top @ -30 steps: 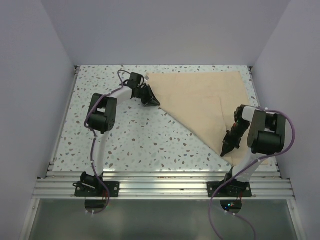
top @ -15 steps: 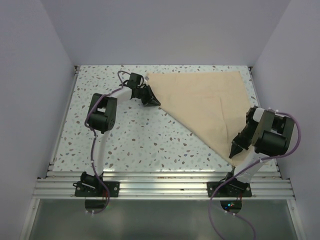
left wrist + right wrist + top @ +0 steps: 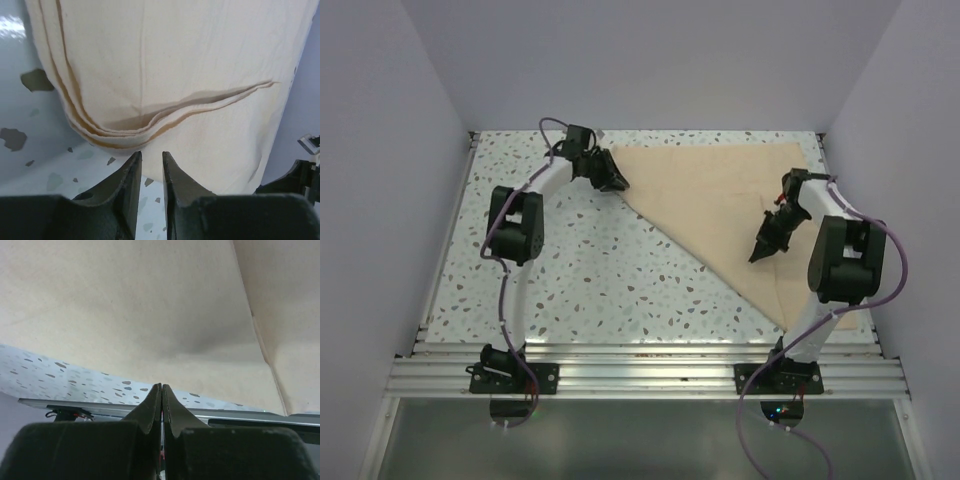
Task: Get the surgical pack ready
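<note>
Left fingers [image 3: 618, 184]: slightly apart, narrow gap, nothing between them. The cloth sheet [image 3: 730, 200] lies folded to a triangle; its rounded, layered corner sits just ahead of these fingertips, apart from them, with several edges stacked and one upper layer buckled up beyond. Bare speckled surface [image 3: 580, 270] lies under and to the left of the tips. Right fingers [image 3: 757, 256]: pressed together, empty, hanging over the cloth with its long folded edge on their left and a crease line running off ahead and to the right; contact with the fabric cannot be told. Nothing else of the pack is in view. Judgement: the step in hand is laying out the sheet as the base of the pack, and it is not yet spread. The next move likely calls for the left fingers to widen, slip round the top layer only at that corner, and close. The right fingers must part before they can take any edge.
</note>
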Robot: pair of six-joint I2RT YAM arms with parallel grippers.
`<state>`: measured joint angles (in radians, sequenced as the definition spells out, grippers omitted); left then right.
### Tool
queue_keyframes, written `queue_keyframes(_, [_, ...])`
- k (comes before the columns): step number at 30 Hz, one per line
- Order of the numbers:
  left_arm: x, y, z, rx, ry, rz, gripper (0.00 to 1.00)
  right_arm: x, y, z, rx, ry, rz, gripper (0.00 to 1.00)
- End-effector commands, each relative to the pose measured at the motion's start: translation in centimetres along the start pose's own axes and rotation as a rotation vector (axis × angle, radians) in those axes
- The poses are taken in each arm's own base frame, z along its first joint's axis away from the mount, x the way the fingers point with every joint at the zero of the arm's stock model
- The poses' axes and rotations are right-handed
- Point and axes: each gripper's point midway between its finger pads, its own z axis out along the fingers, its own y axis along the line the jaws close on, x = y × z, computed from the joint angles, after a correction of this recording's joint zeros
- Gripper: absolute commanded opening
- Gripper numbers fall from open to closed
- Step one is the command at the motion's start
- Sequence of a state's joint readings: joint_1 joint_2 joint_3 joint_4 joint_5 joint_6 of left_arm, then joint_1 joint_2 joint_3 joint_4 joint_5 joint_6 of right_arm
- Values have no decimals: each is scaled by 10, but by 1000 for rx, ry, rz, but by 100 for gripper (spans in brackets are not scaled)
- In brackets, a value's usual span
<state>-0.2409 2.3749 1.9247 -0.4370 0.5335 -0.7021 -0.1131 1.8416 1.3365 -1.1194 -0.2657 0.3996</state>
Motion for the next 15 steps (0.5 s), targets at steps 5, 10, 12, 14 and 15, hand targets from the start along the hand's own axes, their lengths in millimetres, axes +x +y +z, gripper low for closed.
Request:
queue_keyframes(5, [-75, 9, -29, -17, -202, 68, 41, -5, 11, 22, -48, 70, 14, 0])
queue_keyframes(10, [-107, 38, -38, -124, -308, 74, 59, -9, 8, 39, -31, 83, 16, 0])
queue_keyframes(12, [-113, 43, -33, -127, -326, 97, 68, -9, 7, 41, -32, 86, 7, 0])
queue_keyframes(14, [-114, 46, -23, -108, -317, 106, 70, -11, 6, 39, -23, 72, -3, 0])
queue_keyframes(15, [-116, 44, -19, -86, -321, 114, 70, -13, 7, 36, -25, 62, -16, 0])
